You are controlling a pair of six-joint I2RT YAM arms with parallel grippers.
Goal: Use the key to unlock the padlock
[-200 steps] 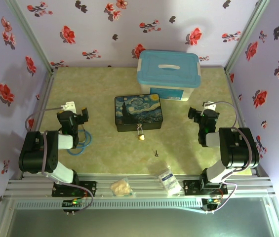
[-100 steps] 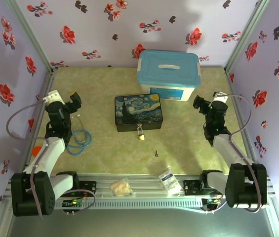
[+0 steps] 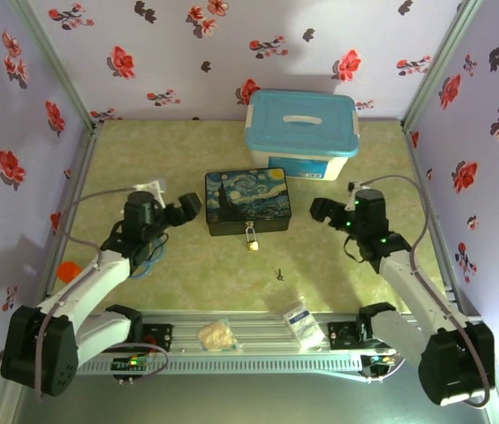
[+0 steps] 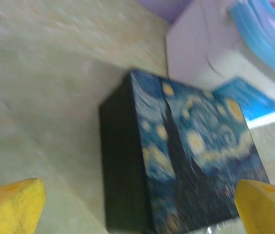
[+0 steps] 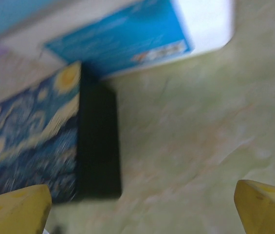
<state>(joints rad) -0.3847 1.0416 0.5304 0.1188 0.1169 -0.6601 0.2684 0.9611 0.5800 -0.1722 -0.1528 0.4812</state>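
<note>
The padlock [image 3: 251, 237] sits against the 6 o'clock side of the painted box [image 3: 247, 200], with the key [image 3: 278, 273] at its 5 o'clock; left gripper [image 3: 185, 208] and right gripper [image 3: 318, 210] flank the box, fingers spread apart, empty

Flowered walls [image 3: 231, 44], green tabletop [image 3: 205, 274]
3 lilac walls with red and black flowers enclose the mottled yellow-green tabletop; an aluminium rail [image 3: 258, 340] runs along its near edge.

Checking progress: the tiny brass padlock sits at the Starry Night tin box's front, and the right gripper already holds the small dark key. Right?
No. The top external view shows the small dark key lying on the table, apart from the open, empty right gripper. The tiny brass padlock is at the front of the Starry Night tin box.
</note>
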